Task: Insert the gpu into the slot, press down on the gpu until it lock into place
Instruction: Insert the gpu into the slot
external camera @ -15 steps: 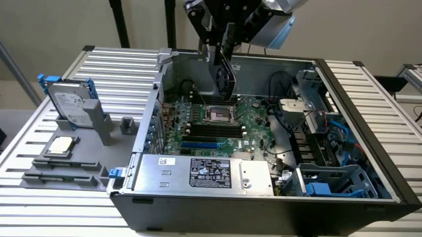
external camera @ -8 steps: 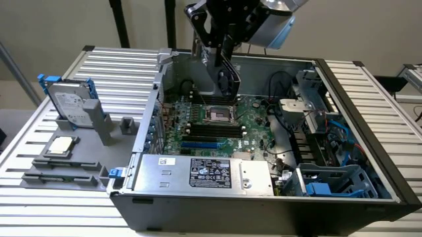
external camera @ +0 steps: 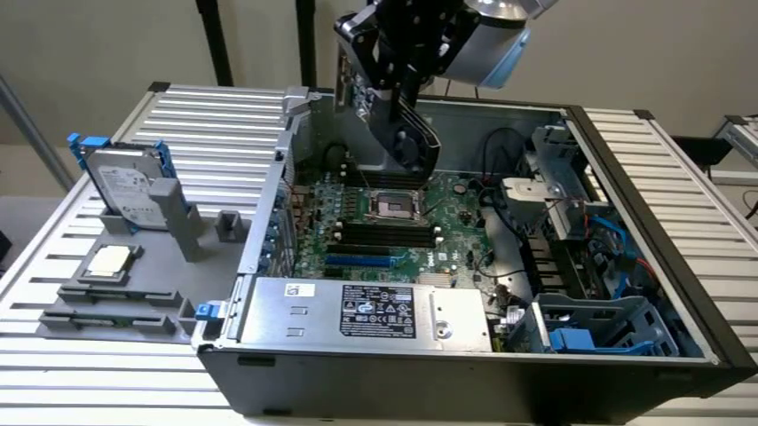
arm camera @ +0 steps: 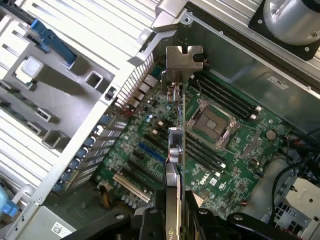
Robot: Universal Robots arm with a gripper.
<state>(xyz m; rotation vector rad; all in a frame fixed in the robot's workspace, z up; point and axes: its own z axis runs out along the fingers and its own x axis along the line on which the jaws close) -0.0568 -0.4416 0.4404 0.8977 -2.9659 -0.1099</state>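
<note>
A plain beige wall [external camera: 106, 44] is filling the exterior view from ten to twelve o'clock, taking soft, even light. A black upright post [external camera: 216, 40] is standing against it near twelve o'clock, with a second post [external camera: 305, 40] beside it, and a thin grey bar [external camera: 27, 133] is slanting past at nine o'clock. A desk [external camera: 225, 124] of ribbed silvery slats is spreading across the view, and a pale floor [external camera: 24, 209] is showing beyond its edge at nine o'clock.
</note>
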